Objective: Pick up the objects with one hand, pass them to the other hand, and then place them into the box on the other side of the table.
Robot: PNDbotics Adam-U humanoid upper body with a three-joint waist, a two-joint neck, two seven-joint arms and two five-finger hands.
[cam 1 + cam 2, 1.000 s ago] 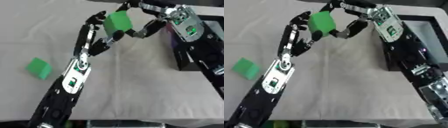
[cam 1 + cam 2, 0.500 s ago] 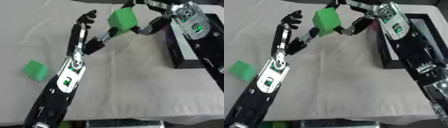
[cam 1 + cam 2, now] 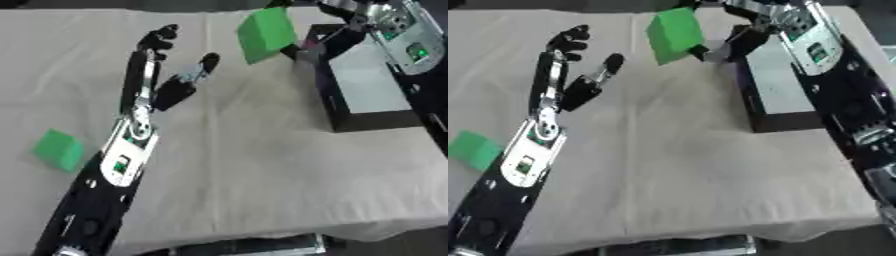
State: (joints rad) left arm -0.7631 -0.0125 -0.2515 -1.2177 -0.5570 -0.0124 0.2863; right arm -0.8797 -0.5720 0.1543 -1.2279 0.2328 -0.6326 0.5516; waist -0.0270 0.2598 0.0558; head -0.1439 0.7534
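Observation:
A green block [image 3: 674, 34] hangs above the table, pinched by my right hand [image 3: 730, 44], which reaches in from the upper right. The block is just left of the black box [image 3: 779, 89] at the table's right side. My left hand [image 3: 579, 90] stands open to the left of the block, apart from it, fingers spread and pointing away. A second green block [image 3: 59, 149] lies on the cloth near the left edge, beside my left forearm.
The table is covered with a beige cloth [image 3: 254, 165]. The black box has a pale floor and low dark walls. The table's front edge runs along the bottom of the views.
My left hand has stayed open in about the same place. My right hand holds the green block and has carried it right, toward the box.

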